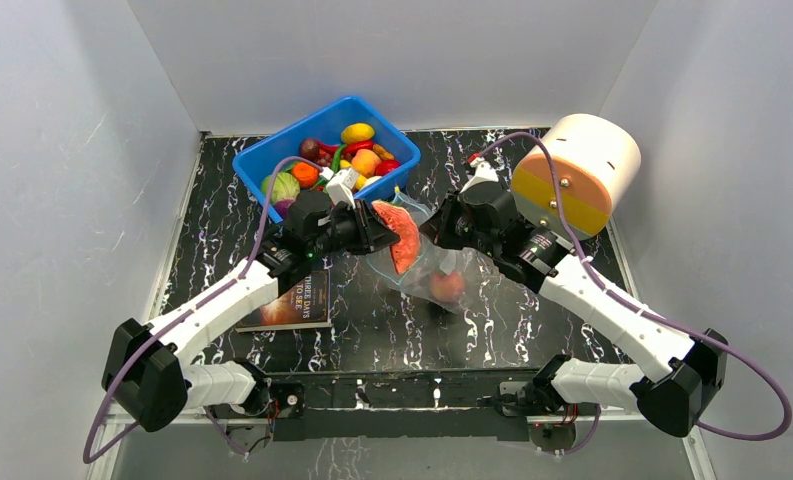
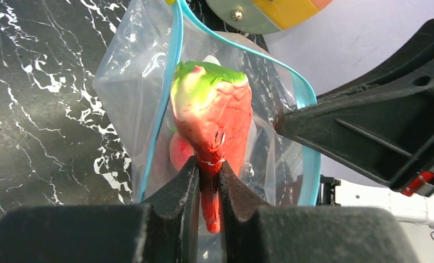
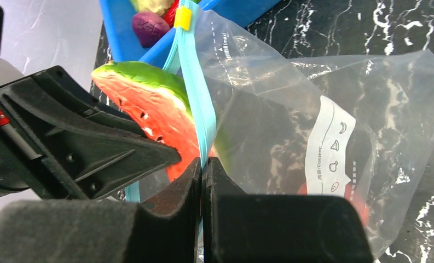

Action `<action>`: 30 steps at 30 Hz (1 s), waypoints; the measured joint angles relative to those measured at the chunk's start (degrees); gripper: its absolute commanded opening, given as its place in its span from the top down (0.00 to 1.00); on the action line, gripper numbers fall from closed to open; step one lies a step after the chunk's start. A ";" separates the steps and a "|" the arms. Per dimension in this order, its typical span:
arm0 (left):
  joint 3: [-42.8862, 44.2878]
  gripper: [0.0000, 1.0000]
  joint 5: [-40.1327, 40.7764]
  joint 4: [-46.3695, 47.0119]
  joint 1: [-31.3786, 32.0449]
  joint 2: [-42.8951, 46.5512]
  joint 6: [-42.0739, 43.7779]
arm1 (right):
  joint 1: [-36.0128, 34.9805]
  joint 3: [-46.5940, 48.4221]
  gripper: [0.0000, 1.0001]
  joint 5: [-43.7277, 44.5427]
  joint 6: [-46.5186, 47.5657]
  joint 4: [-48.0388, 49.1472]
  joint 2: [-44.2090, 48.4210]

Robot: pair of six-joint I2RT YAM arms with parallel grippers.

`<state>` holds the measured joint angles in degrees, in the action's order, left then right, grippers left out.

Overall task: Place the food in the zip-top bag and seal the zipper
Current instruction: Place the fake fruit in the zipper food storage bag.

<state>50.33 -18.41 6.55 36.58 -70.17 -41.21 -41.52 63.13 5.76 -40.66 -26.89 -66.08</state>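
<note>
My left gripper (image 2: 208,164) is clamped on the narrow red tip of the watermelon slice (image 2: 212,109), with the green rind end pointing away from the fingers and into the mouth of the zip-top bag (image 2: 129,71). The left wrist view shows the slice sitting between the two sides of the zipper (image 2: 173,66), and a red round piece (image 2: 179,150) already inside, low in the pouch. The overhead view shows neither detail as clearly. My right gripper (image 3: 202,164) is pinched tight on the blue-green strip at mid-frame, holding that edge of the mouth up. Its own camera also shows the bag's white printed label on the right and a purple onion (image 3: 149,26) in the blue bin (image 3: 113,33) at upper left. Only the overhead view shows both arms: they rise from the bottom corners of the frame, forearms slanting inward, and the wrists meet at centre above the black marbled table (image 1: 392,325). There the bin of remaining food (image 1: 357,150) sits at upper centre-left, a book (image 1: 297,300) lies under the left forearm, and a pink, yellow and orange cylinder (image 1: 577,170) stands at upper right.
</note>
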 measured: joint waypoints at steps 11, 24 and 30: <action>2.80 1.00 2.73 -5.20 1.90 -1.01 2.95 | 0.00 -0.33 1.00 -2.93 -1.77 1.99 -0.02; 5.27 0.50 2.75 -11.21 2.93 -2.73 4.11 | 0.00 -1.29 1.00 -2.69 -2.93 3.43 -0.02; 7.04 0.41 2.49 -12.22 2.97 -2.71 4.15 | 0.00 -2.67 1.00 -2.25 -2.86 3.63 0.00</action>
<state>57.36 -15.92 -5.67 39.55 -72.88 -37.06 -41.52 60.47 3.51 -43.53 -23.27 -66.08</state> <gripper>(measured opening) 0.568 0.010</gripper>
